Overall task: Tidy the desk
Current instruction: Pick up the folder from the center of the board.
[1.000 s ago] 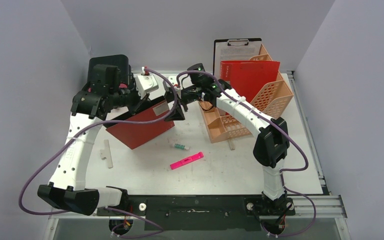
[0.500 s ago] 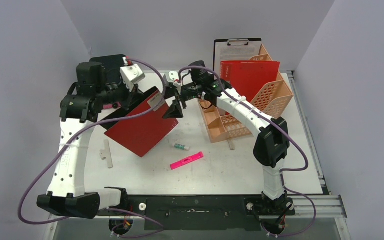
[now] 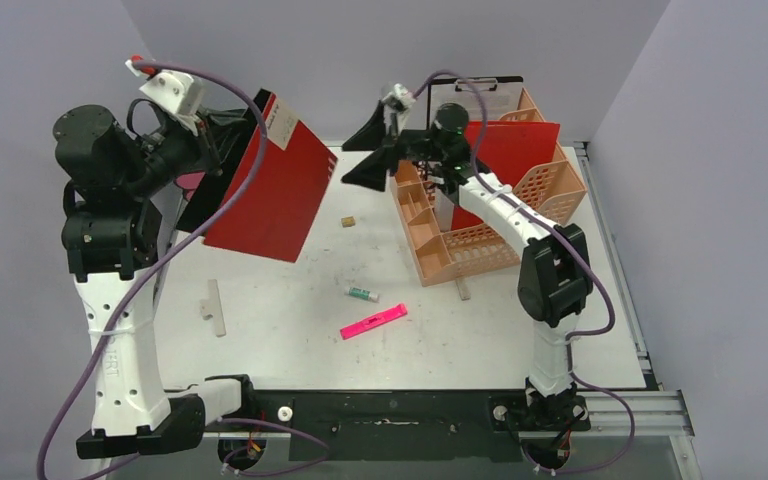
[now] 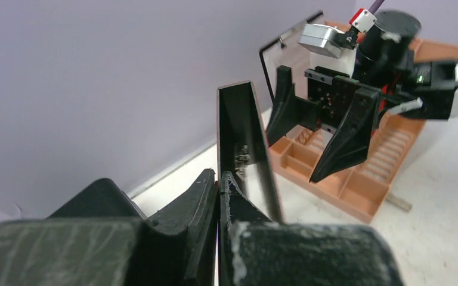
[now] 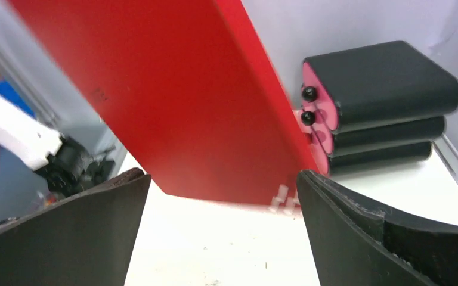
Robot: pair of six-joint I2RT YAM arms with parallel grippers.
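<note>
My left gripper (image 3: pixel 243 128) is raised high at the back left, shut on the top edge of a red folder (image 3: pixel 272 190) that hangs tilted above the white desk (image 3: pixel 290 345). In the left wrist view the jaws (image 4: pixel 219 179) are pressed together on the folder (image 4: pixel 238 131), seen edge-on. My right gripper (image 3: pixel 375 150) hovers open beside the orange rack (image 3: pixel 460 250), apart from the folder. From the right wrist the fingers (image 5: pixel 95 229) stand wide with nothing between them; the folder (image 5: pixel 173 95) and desk (image 5: pixel 214 250) lie beyond.
A black drawer box with pink drawers (image 5: pixel 376 107) stands at the back left. The rack holds another red folder (image 3: pixel 505 150) and a clipboard (image 3: pixel 475 95). A pink highlighter (image 3: pixel 373 321), a small tube (image 3: pixel 362 293), a brown block (image 3: pixel 347 221) and white strips (image 3: pixel 217 305) lie on the desk.
The left arm has swung up and to the left, lifting the red folder off the desk. The right gripper has opened wider and risen away from the folder's corner toward the rack.
</note>
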